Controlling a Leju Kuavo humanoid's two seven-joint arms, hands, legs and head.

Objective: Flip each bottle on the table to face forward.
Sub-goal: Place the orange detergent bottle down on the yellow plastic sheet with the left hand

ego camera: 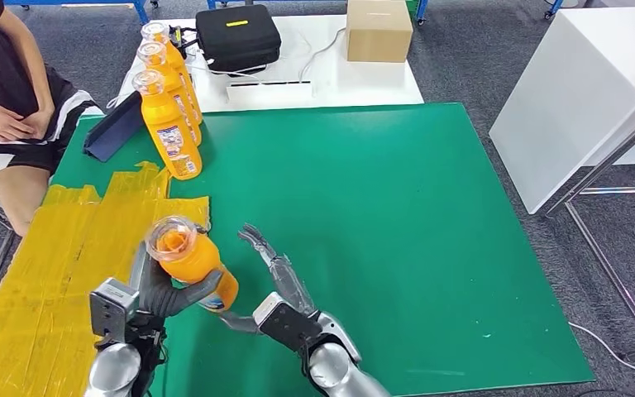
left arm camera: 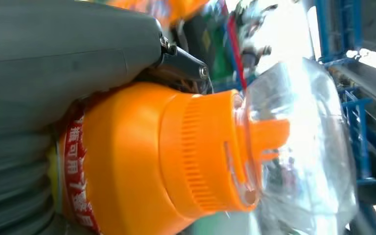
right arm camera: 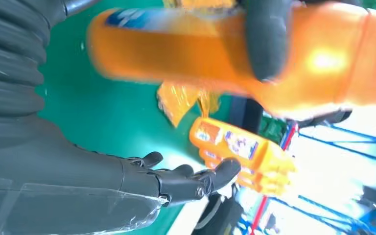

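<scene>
Gripping one orange bottle (ego camera: 188,263) in our left hand (ego camera: 153,294), right hand (ego camera: 277,281) spread empty, we judge three bottles (ego camera: 168,99) at the table's far-left corner finished.

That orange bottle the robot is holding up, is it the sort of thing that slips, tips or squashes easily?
The orange bottle looks like rigid plastic, so the left hand wrapped around its body probably won't squash it. Its smooth, glossy surface could let it slide or twist in the hand. Tall and narrow like the three standing bottles, it would likely tip if set down crooked or nudged near its clear cap.

The held bottle (left arm camera: 127,166) bears white Chinese characters on a red band, too blurred to read
</scene>
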